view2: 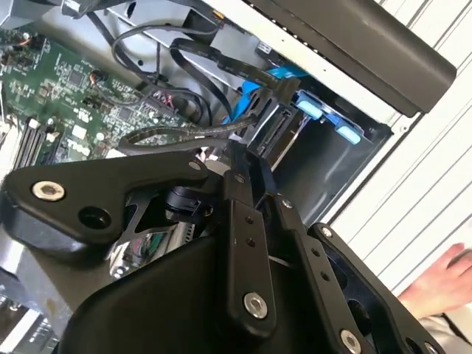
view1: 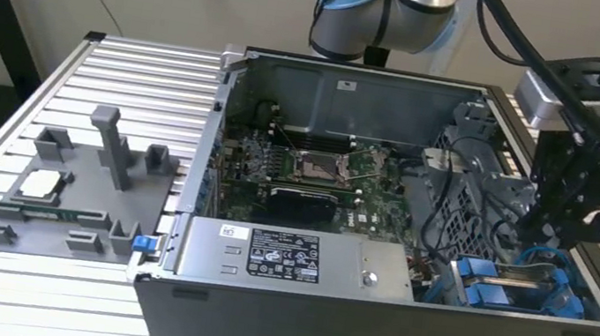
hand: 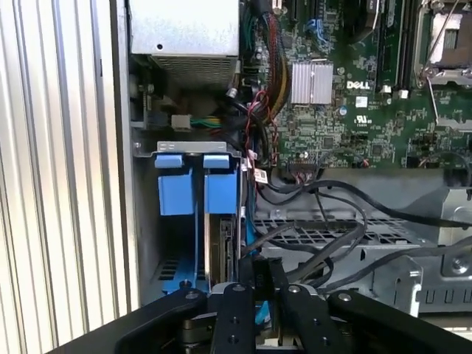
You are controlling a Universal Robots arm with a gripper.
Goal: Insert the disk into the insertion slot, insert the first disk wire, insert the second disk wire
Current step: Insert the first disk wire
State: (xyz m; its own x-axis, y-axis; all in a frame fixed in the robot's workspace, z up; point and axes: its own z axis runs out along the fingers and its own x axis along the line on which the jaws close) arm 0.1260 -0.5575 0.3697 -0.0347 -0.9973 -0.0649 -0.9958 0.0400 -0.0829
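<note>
The disk [hand: 222, 247] stands edge-on in its blue carrier [hand: 220, 193] inside the insertion slot [view1: 502, 292] at the case's front corner, on the exterior view's right. My gripper [view1: 554, 231] hangs just above that bay. In both wrist views its fingers [hand: 242, 284] stand close together at the disk's rear edge, shut on the end of a black disk wire [view2: 259, 116]. The connector itself is mostly hidden by the fingertips [view2: 237, 158]. More black wires [hand: 324, 247] loop from the motherboard toward the gripper [hand: 259, 271].
The open computer case [view1: 372, 326] lies on a slatted metal table [view1: 56, 292], with power supply [view1: 287, 257] and motherboard [view1: 312, 170] inside. A grey fixture [view1: 83, 189] sits on the exterior view's left. A second blue carrier [hand: 174, 195] stands beside the disk. A hand [view2: 446, 276] rests outside the case.
</note>
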